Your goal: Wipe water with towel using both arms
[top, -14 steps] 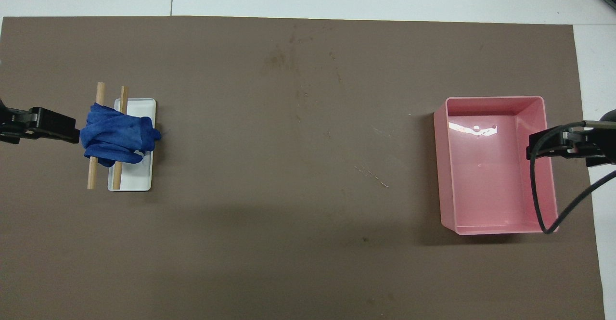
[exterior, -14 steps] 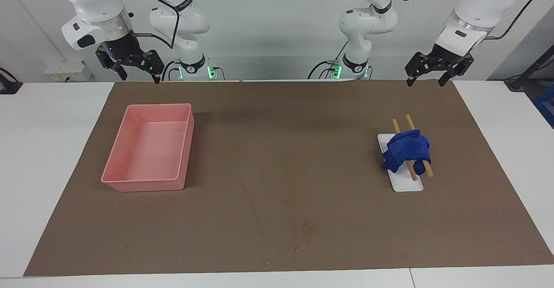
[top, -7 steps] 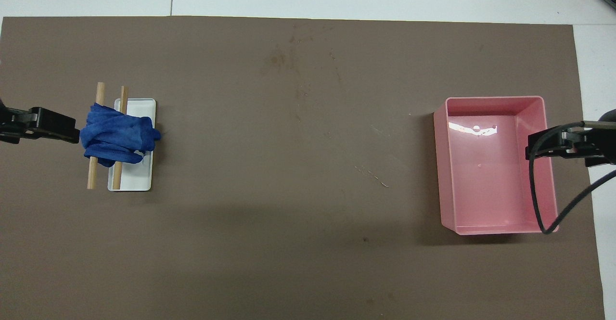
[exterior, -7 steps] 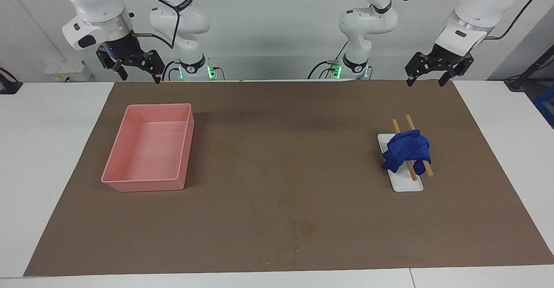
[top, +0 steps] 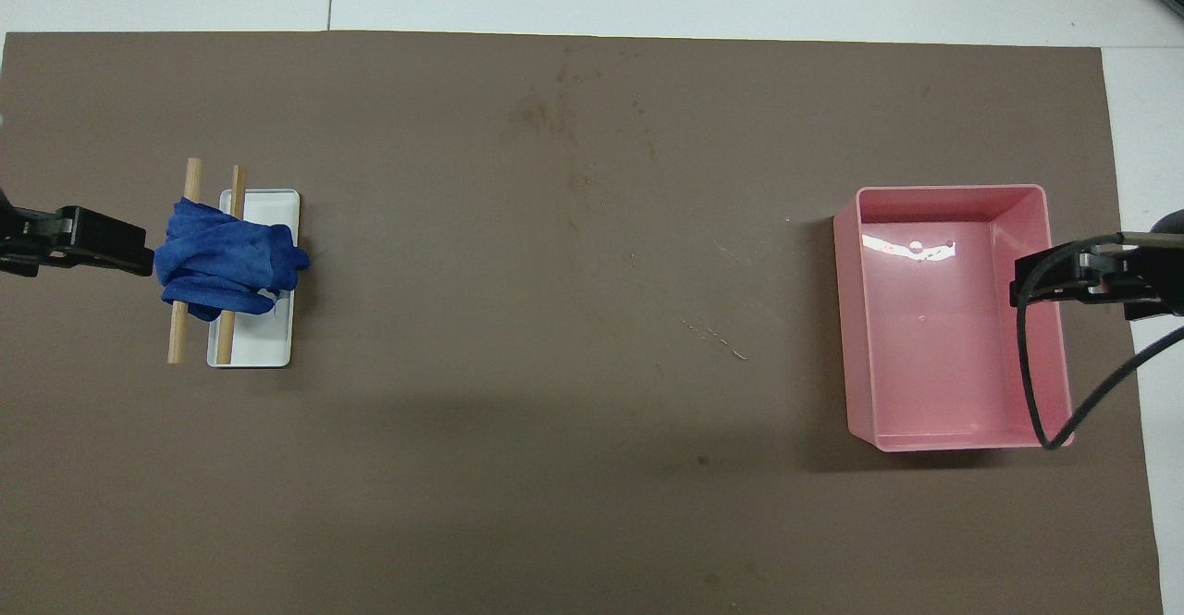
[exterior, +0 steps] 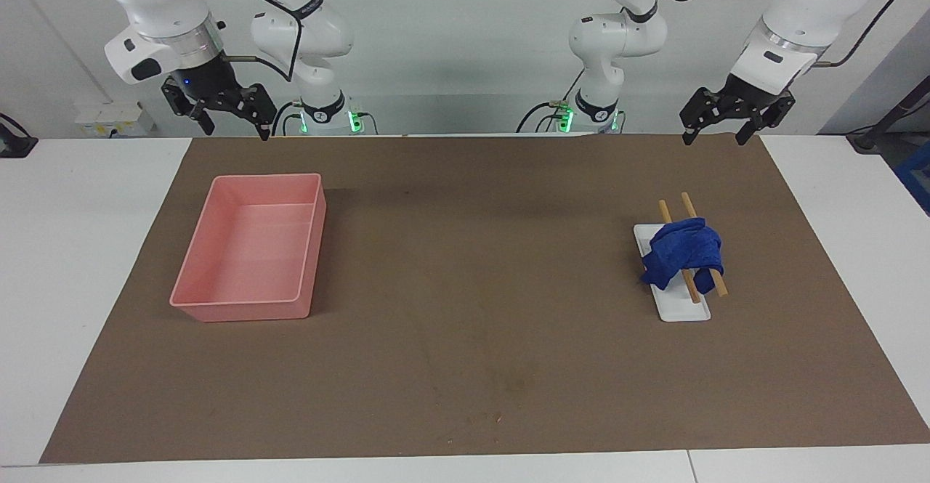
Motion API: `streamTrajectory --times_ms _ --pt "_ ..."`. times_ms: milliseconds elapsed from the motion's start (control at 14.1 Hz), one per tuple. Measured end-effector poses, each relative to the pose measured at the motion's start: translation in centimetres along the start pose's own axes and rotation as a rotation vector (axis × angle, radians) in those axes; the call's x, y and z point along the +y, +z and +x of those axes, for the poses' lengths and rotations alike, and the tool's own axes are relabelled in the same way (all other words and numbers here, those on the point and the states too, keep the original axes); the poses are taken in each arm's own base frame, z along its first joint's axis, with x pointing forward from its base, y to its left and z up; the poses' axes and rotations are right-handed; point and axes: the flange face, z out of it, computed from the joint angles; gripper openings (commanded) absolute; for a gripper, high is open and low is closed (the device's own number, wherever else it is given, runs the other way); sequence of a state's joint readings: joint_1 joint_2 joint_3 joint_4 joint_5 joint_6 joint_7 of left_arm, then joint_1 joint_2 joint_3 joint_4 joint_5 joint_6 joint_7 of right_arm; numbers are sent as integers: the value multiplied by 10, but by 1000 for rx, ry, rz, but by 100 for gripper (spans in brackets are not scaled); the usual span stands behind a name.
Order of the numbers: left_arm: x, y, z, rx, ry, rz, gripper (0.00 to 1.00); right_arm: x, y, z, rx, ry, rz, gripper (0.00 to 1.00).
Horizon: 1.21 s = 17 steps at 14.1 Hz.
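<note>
Robotics lab: two white arms (exterior: 792, 11) mounted along top of frame, bare white wall (exterior: 465, 47), white surface (exterior: 73, 250) with brown mat (exterior: 472, 323), wall sockets (exterior: 109, 116) upper left, cables.

You see the towel (exterior: 683, 254), a deep-blue crumpled cloth, draped over two wooden rods (exterior: 689, 250) toward the left arm's end; its underside is likely hidden.

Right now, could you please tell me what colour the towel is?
The towel is deep blue, clearest in the overhead view.
</note>
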<state>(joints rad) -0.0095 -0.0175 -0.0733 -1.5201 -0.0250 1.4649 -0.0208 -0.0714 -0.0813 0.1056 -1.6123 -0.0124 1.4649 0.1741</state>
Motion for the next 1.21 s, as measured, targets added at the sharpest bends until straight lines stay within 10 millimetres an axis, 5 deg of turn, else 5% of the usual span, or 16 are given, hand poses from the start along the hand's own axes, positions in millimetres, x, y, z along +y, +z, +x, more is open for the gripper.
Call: streamTrajectory --times_ms 640,1210 --pt "0 2 3 18 -1 0 100 1 -1 2 13 2 3 100" --pt "-7 29 5 97 -16 1 100 1 -1 2 14 3 3 100"
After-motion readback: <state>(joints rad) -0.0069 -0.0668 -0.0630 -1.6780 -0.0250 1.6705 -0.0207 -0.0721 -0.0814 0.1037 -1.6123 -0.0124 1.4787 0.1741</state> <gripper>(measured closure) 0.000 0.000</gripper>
